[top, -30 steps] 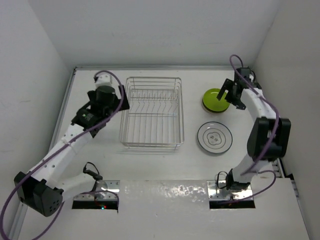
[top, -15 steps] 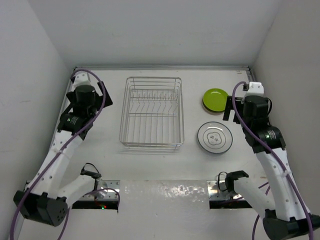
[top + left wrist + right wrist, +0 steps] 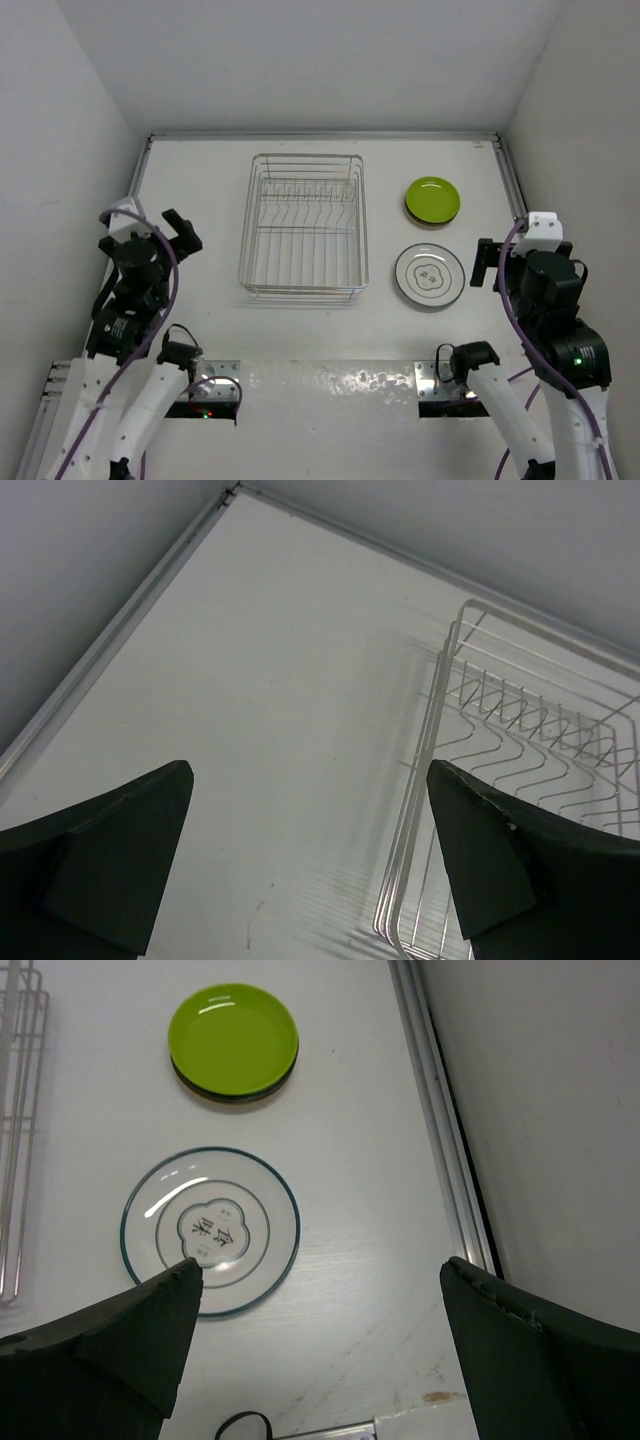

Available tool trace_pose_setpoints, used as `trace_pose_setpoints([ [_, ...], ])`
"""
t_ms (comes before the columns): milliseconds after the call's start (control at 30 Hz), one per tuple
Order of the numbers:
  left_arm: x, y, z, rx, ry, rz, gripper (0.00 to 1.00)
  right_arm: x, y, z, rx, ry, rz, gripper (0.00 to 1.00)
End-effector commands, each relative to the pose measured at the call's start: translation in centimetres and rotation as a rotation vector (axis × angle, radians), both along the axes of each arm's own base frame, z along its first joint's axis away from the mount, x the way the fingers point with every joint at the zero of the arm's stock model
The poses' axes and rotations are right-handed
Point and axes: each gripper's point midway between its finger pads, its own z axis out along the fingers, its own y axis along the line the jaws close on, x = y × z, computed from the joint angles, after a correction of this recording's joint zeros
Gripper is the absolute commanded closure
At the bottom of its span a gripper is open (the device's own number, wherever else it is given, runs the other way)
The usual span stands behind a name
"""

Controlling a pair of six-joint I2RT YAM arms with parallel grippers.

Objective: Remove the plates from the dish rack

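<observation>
The dish rack (image 3: 303, 225), a silver wire basket, stands mid-table with no plate showing between its tines; its left corner shows in the left wrist view (image 3: 520, 740) and a sliver of its edge in the right wrist view (image 3: 20, 1110). Right of it lie the plates: a lime green one (image 3: 432, 199) (image 3: 233, 1040) stacked on a darker dish, and a white one with a blue rim and centre marks (image 3: 429, 275) (image 3: 210, 1230). My left gripper (image 3: 182, 227) (image 3: 308, 770) hangs open left of the rack, holding nothing. My right gripper (image 3: 482, 263) (image 3: 320, 1262) is open beside the white plate, holding nothing.
Grey walls close in the table on three sides. A metal rail runs along the right edge (image 3: 440, 1140) and another along the left edge (image 3: 110, 650). A dark cable loop (image 3: 240, 1425) lies near the right arm's base plate.
Both arms have drawn back toward the near edge, the left away from the rack's far left corner, the right away from the green plate. Both grippers stayed open and the plates did not move.
</observation>
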Motion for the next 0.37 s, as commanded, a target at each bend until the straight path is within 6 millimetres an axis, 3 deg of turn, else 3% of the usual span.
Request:
trace_pose_setpoints([
  [0,-1.3,0.5,1.5,-0.021,-0.109,0.014,0.00,-0.3,0.2,-1.2,-0.016,0.053,0.027,0.01],
  [333,-1.6,0.7,1.0,-0.036,-0.130,0.026,0.00,0.4,0.7,-2.5,0.001,0.080,0.035,0.01],
])
